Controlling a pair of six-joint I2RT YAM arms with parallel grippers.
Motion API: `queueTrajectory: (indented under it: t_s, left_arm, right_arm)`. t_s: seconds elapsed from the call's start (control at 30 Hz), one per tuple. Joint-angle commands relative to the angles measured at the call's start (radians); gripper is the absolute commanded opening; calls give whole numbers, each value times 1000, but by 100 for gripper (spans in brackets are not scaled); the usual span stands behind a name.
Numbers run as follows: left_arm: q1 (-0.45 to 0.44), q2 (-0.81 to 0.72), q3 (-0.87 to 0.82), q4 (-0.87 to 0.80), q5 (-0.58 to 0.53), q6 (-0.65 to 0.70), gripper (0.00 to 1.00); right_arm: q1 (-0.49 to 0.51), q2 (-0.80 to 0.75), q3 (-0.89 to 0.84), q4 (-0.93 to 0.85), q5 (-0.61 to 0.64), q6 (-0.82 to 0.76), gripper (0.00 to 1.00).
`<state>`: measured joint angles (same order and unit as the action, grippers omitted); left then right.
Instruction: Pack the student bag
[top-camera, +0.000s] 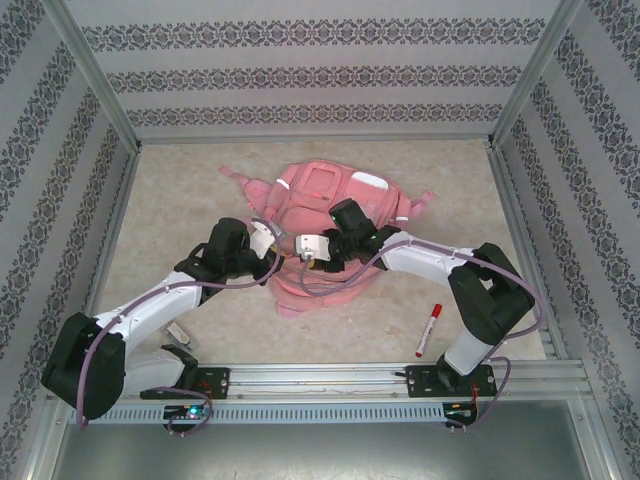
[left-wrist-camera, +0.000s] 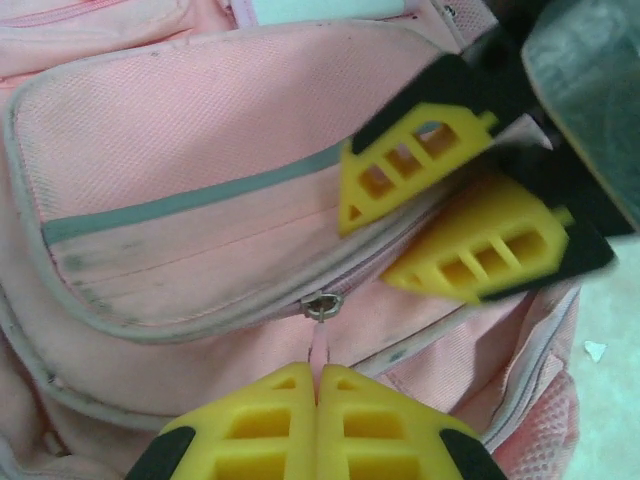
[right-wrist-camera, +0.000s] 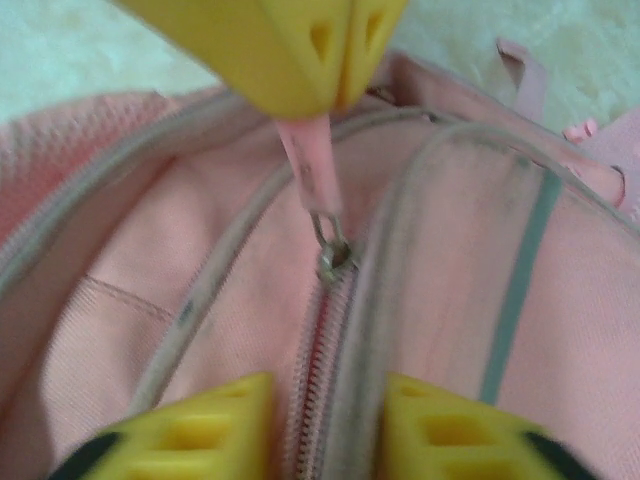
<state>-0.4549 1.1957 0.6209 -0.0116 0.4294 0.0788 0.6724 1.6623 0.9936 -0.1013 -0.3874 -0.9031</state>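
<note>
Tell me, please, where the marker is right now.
In the top view the marker lies on the table at near right, apart from the student bag, just left of the right arm's base.

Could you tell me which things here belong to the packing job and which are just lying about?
In use: student bag; zip pull, held by left pincer; right pincer beside it.
Lying about: red marker and small pale item, untouched, perhaps for packing.
</note>
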Motion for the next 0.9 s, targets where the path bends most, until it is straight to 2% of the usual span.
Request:
queueTrajectory:
  t_s: [0.0,0.1,0.27,0.43,0.53,0.6,0.63,0.7,0.73,0.8,0.87]
  left_arm:
    - [52,-23,-6,-18,-90,39,0]
    - [99,-10,-5,-8,-120,77,0]
    - [183,110,86,-60,-152,234,0]
    - [260,192,119,-2,-111,258,0]
    - [260,207,119,42,-32,268,0]
    - [260,213,107,77,94,297,0]
    - [259,211,100,91,182,324,5]
    - [252,196,91,75,345,400,31]
    - [241,181,89,49,395,458,36]
    - [230,160,86,7,440,540,38]
    - [230,152,88,-21,438,599,39]
  right_arm:
    - [-6,-30,-2,-102,142,-110,1]
    - [-22,-95,-53,-121,133,-183,0]
    - [-75,-221,-156,-110,44,-261,0]
    - [-112,-284,-215,-128,31,-306,0]
    - [-128,-306,-232,-118,-17,-283,0]
    - [-129,-311,-233,-101,-59,-241,0]
    - [-130,-309,-231,-98,-77,-228,1]
    - [-132,-304,-224,-94,-94,-198,16]
    - [-138,-303,-218,-95,-117,-180,23]
    - [-157,-302,-204,-89,-182,-126,36]
    - [-159,-287,-176,-72,-252,-50,41]
